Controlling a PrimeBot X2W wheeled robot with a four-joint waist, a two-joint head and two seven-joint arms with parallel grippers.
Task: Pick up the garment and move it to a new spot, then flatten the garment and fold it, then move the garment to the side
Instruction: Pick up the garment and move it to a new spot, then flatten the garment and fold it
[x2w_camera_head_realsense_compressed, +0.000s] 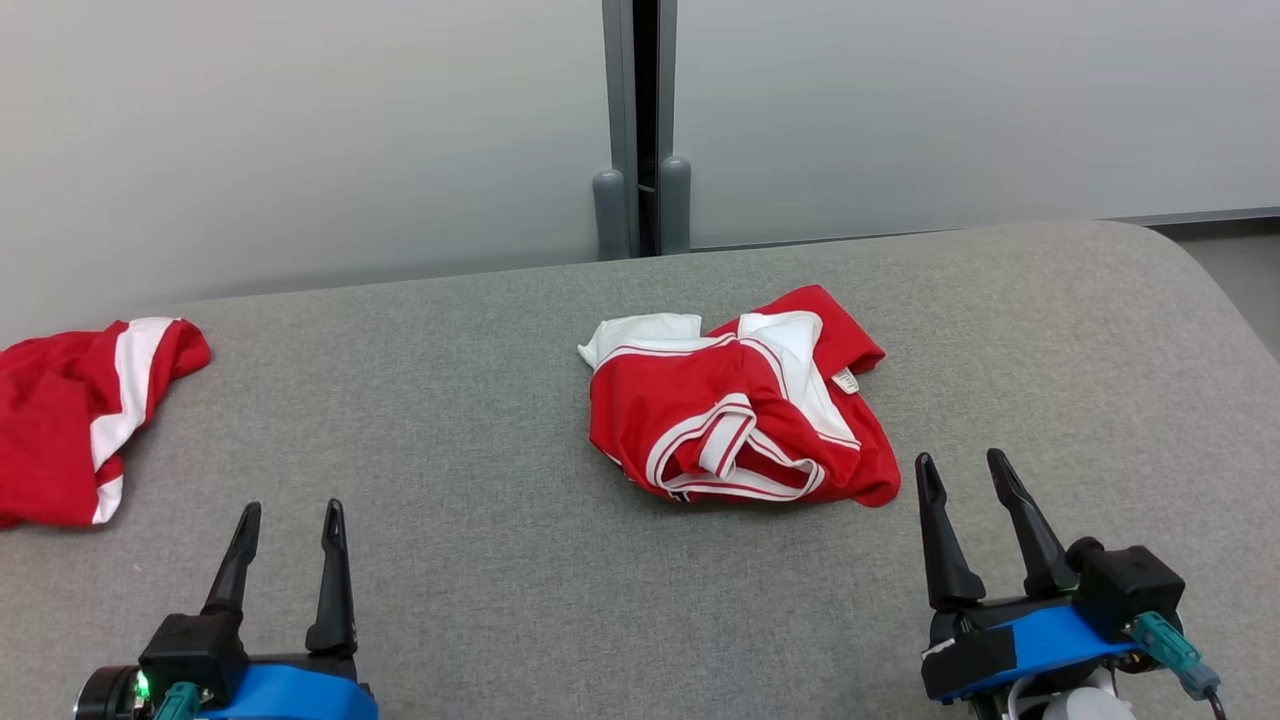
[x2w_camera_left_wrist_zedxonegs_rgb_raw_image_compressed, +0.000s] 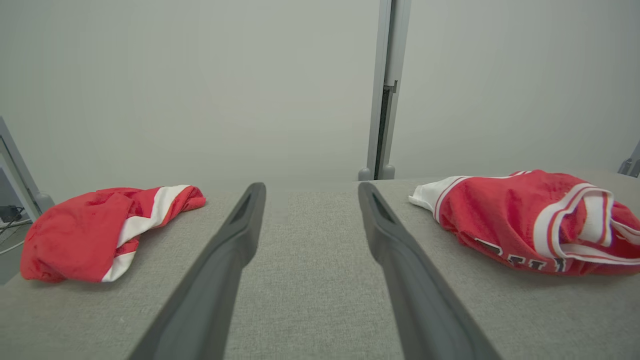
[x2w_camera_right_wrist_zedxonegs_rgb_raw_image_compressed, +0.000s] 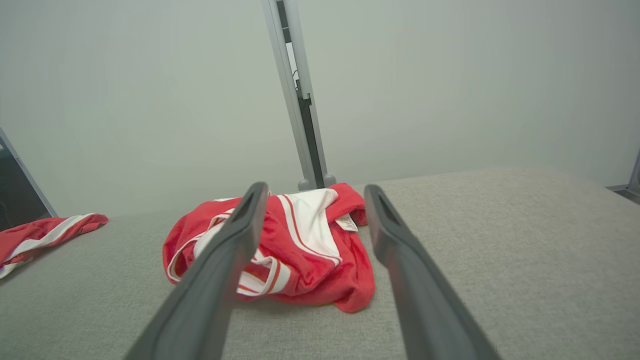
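Ahead of the right gripper (x2w_camera_head_realsense_compressed: 958, 458) and slightly to its left, near the fingertips but untouched, the crumpled red-and-white garment (x2w_camera_head_realsense_compressed: 740, 400) is seen lying on the grey padded surface (x2w_camera_head_realsense_compressed: 480, 400). From the left gripper (x2w_camera_head_realsense_compressed: 292, 507) it is placed ahead and to the right, well apart. Both grippers are shown spread, with nothing between the fingers. A pinch taken on a single outer fold is judged likely to unroll the bundle and let it drag, and a low approach could snag the fingertips in the surface's weave. A second red garment (x2w_camera_head_realsense_compressed: 80, 410), ahead-left of the left gripper near the surface's edge, could be mistaken for the target. Bare surface is offered between the grippers and rightward of the right gripper, up to the rounded edge.
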